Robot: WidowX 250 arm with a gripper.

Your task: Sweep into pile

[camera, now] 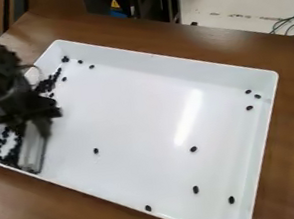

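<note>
The black gripper (36,126) hangs down over the left part of a white tray (157,115). A flat grey sweeping piece (31,150) is held in the gripper's fingers, close to the front left wall. Many small black pieces (9,157) lie between that flat piece and the tray's left corner. Another cluster of black pieces (47,83) runs along the left wall behind the gripper. Single pieces are scattered elsewhere: near the tray's middle, toward the front edge and by the right wall. The arm hides part of the left wall.
Raised walls surround the tray, which sits on a brown wooden table (290,164). Black equipment (126,0) stands beyond the table's back edge, and cables (290,24) lie at the upper right.
</note>
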